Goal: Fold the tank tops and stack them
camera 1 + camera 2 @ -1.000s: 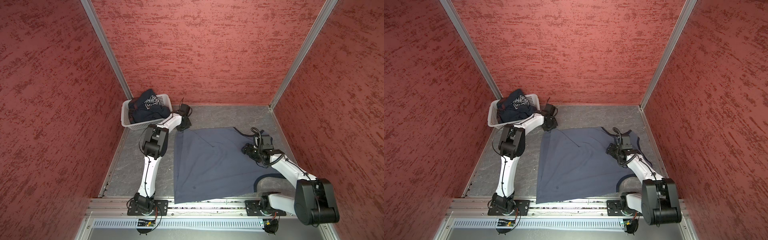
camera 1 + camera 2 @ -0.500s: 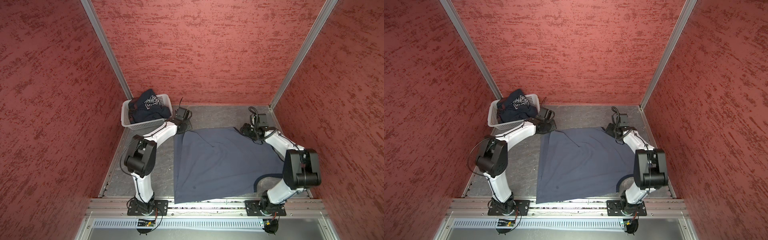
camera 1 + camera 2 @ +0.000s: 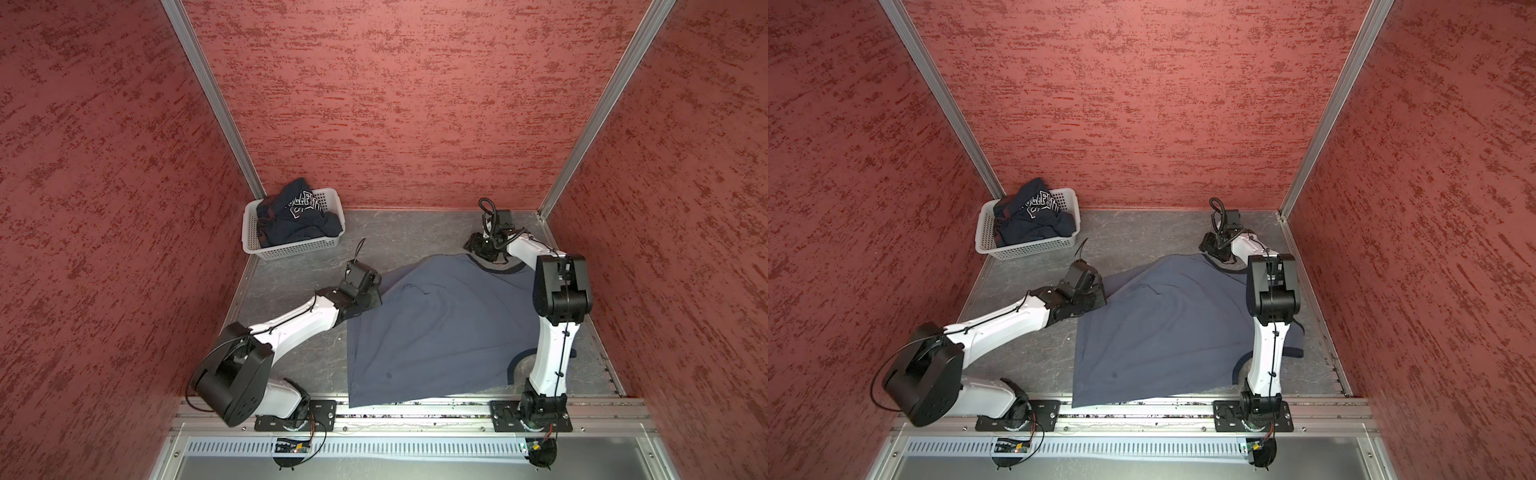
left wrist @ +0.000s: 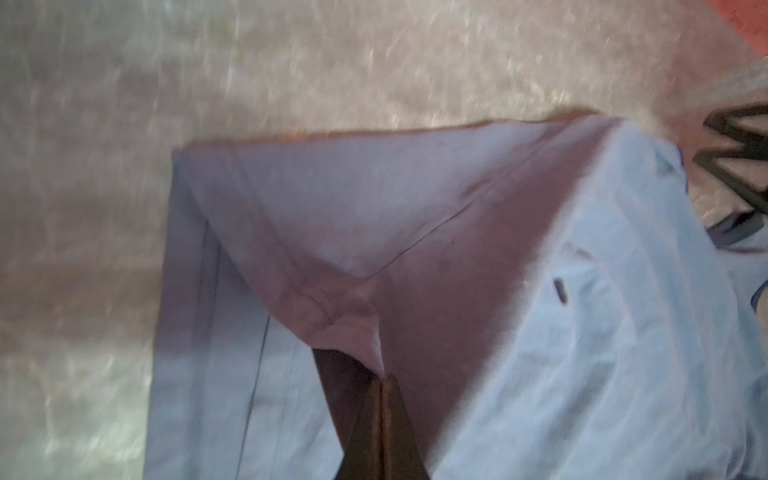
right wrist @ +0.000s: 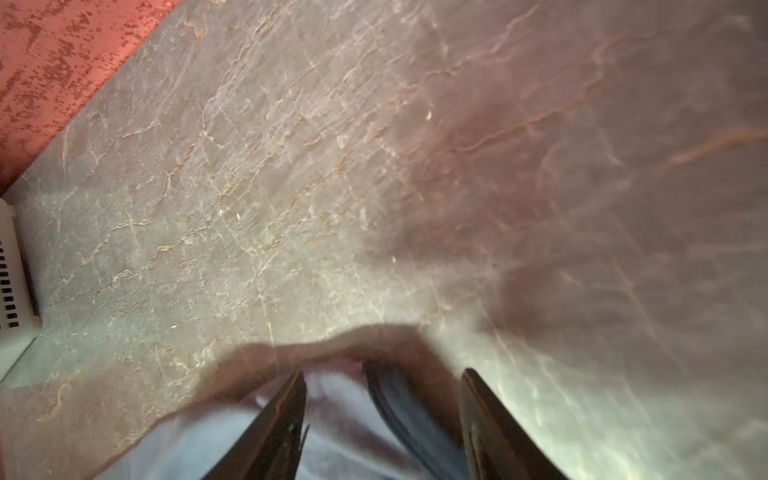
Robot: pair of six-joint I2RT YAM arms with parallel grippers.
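Step in hand: first fold of the grey-blue tank top (image 3: 436, 332), which lies spread on the table (image 3: 291, 345) with its near side edge at the near edge. The left gripper (image 4: 380, 384) has its jaws pressed together, pinching the far-left corner, and the cloth tents up from it. The right gripper (image 5: 384, 376) is at the far-right corner with its jaws well apart, straddling the navy trim (image 5: 399, 407); nothing is clamped. The navy tank top (image 3: 295, 214) is bunched in the white basket (image 3: 291, 249), far left. Looks early, no fold made. Next the right jaws need to close on the trim, then both corners lift evenly toward the near side edge. An uneven lift would likely skew the fold.
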